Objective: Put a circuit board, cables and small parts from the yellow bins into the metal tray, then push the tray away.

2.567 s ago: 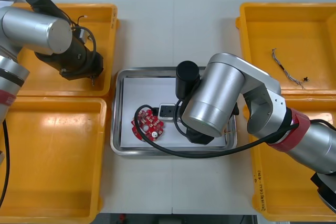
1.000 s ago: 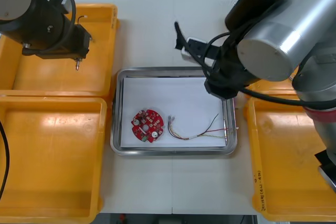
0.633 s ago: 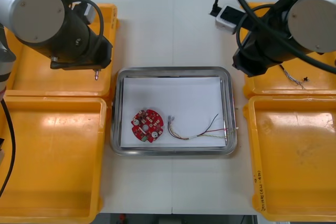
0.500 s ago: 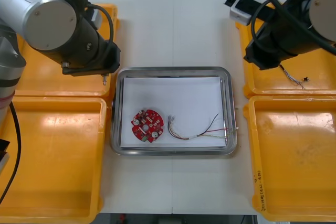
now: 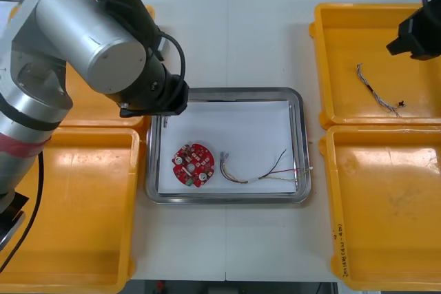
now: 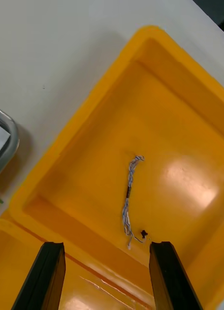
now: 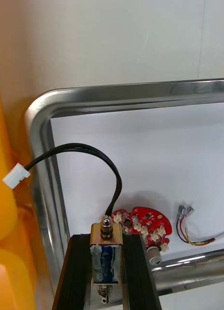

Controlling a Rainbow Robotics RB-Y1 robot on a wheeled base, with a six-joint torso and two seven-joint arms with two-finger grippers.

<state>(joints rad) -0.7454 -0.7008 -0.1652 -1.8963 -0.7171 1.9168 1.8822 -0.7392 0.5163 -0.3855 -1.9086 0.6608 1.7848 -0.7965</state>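
Tray in the middle of the table: the metal tray (image 5: 227, 91), white inside, has the round red circuit board (image 5: 193, 165) lying in its left half, and the red and yellow cable (image 5: 258, 173) curling just to the right of the board, running toward the tray's right rim. Over the tray's far left corner hangs the left gripper (image 7: 106, 240), fingers pinching a small metal part (image 7: 106, 259). A black cable (image 7: 92, 150) loops out from that part and ends in a white connector (image 7: 16, 175) out over the tray's left rim. Whether anything touches the tray there, I cannot tell. Across the table, the right gripper (image 6: 107, 244) hovers above the far right yellow bin (image 5: 324, 67), fingers spread wide. Below it on the bin floor lie the twisted blue and white cable (image 6: 129, 193) and, just beside one end of it, a small dark piece (image 6: 143, 234).
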